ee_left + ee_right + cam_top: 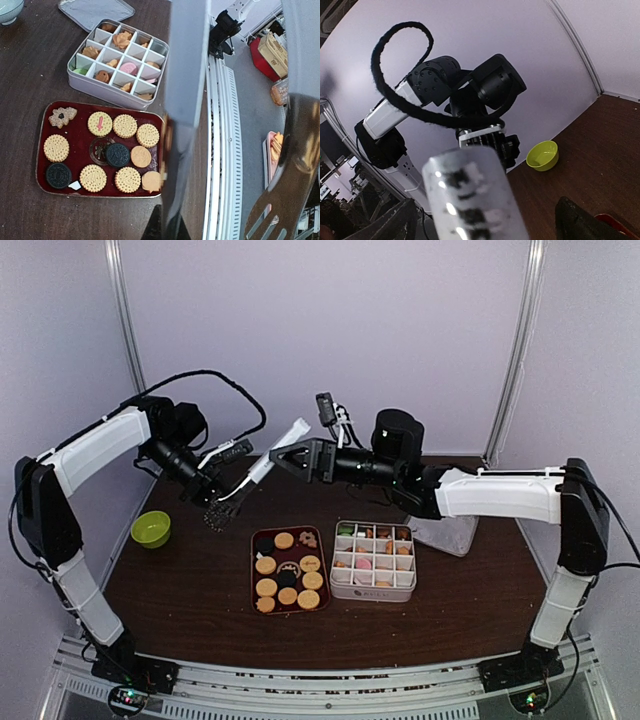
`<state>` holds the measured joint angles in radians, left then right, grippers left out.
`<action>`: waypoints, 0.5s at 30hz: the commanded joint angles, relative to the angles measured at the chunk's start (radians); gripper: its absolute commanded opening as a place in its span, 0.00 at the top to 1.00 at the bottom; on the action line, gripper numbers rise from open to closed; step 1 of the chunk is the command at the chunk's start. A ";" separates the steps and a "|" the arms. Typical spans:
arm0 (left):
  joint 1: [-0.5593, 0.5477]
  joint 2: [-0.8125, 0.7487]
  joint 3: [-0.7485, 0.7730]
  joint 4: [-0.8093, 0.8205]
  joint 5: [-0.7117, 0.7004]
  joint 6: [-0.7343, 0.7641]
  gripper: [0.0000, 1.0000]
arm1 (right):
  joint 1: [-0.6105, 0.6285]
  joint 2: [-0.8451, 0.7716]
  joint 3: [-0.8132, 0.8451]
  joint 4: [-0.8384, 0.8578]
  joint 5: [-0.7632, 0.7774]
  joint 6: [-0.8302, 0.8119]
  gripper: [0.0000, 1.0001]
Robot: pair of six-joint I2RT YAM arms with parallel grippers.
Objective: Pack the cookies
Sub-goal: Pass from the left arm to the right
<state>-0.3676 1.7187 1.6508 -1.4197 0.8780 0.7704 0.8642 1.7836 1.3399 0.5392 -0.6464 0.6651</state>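
The cookies point(288, 570) lie on a dark red tray point(254, 585) at the table's middle; most are round and golden, two are dark. More cookies sit in the divided tin point(372, 560) to its right. Both show in the left wrist view: the tray cookies point(100, 150) and the tin point(120, 62). My left gripper point(240, 455) is shut on metal tongs point(268, 465), held in the air behind the tray. The tongs show in the right half of the left wrist view point(185, 75). My right gripper point(283, 458) is open around the tongs' handle end point(470, 195).
A green bowl point(151, 529) stands at the left, also in the right wrist view point(543, 155). The tin's lid point(445, 533) lies right of the tin. The left arm point(445, 80) faces the right wrist camera closely.
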 commanded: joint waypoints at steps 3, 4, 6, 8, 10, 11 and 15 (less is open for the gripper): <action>-0.003 0.011 0.039 -0.021 0.044 0.024 1.00 | -0.005 0.072 0.047 0.228 -0.190 0.186 0.09; -0.004 0.008 0.035 -0.022 0.046 0.024 1.00 | -0.004 0.075 0.047 0.230 -0.191 0.192 0.10; -0.005 -0.002 0.026 -0.022 0.047 0.025 1.00 | -0.004 0.078 0.045 0.233 -0.188 0.198 0.13; -0.005 -0.016 0.016 -0.022 0.050 0.027 1.00 | -0.002 0.080 0.050 0.237 -0.192 0.208 0.16; -0.006 -0.022 0.009 -0.038 0.064 0.042 1.00 | 0.001 0.090 0.061 0.236 -0.203 0.225 0.21; -0.007 -0.021 0.009 -0.051 0.072 0.050 1.00 | 0.003 0.095 0.069 0.241 -0.214 0.235 0.23; -0.015 -0.022 0.007 -0.108 0.103 0.096 1.00 | 0.019 0.093 0.091 0.199 -0.214 0.212 0.32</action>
<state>-0.3702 1.7283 1.6608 -1.4605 0.9123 0.8036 0.8646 1.8736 1.3857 0.7296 -0.8307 0.8753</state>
